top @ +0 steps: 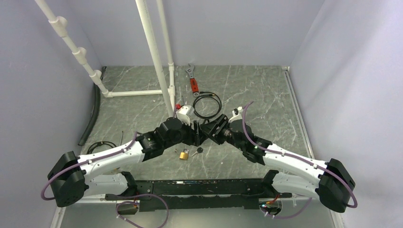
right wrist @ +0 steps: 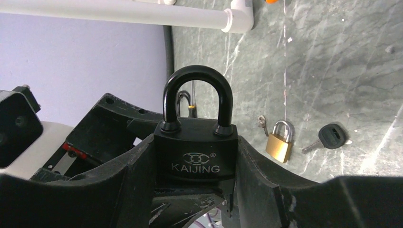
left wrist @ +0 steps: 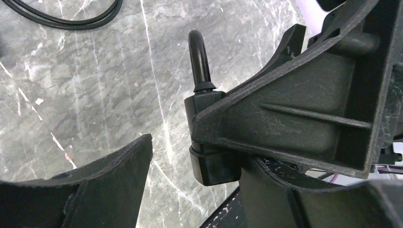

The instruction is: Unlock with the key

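Right gripper (right wrist: 195, 142) clamping black padlock (right wrist: 196, 159) upright, lock looking closed. Left gripper (left wrist: 192, 156) gaping wide, holding nothing, hovering just beside it. Key (right wrist: 331, 135) lying on table (top: 266, 95) toward near edge, middle, near brass padlock (right wrist: 279, 146). Judging: lock being held; key pickup, insertion, turning all remaining.
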{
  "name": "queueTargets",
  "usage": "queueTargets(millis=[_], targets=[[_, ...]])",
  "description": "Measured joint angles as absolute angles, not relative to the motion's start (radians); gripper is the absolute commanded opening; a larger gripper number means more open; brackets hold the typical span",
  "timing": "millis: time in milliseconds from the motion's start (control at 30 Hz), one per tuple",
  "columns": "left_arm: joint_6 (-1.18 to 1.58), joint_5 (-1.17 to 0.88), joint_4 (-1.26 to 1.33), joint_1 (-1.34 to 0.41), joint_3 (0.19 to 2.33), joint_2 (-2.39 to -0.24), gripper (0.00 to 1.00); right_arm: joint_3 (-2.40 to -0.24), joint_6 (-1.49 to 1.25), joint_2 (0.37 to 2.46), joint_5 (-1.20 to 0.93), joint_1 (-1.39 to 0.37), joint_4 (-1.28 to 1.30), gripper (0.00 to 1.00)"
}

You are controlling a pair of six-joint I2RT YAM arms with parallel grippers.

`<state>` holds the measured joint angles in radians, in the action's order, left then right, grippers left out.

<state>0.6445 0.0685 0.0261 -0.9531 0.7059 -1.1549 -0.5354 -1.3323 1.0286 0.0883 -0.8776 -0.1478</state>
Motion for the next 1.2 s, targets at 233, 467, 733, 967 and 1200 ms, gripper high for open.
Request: queueTargets(millis=[233, 467, 733, 967, 1200], targets=[[0.667, 0.054, 0.141, -0.963, 0.653, -1.121, 0.00, -0.531, -1.337, 1.040, 0.062, -0.878, -0.195, 0.01], [0.662, 0.087, 0.140, -0.970, 0.652, -1.116, 0.00, -0.531, -1.335, 1.048, 0.066, -0.876, -0.211, 0.54], [0.686, 0.274, 0.033, -0.953, 0.583, -1.023, 0.00, -0.535, -1.275, 1.008, 0.080, -0.893, -0.174, 0.91], [0.809, 0.567, -0.194, -0.948, 0.505, -0.938, 0.00, -0.560, -1.180, 0.936, 0.202, -0.893, -0.042, 0.95], [0.993, 0.723, -0.359, -0.948, 0.442, -0.945, 0.00, -0.532, -1.069, 0.945, 0.247, -0.893, -0.002, 0.88]])
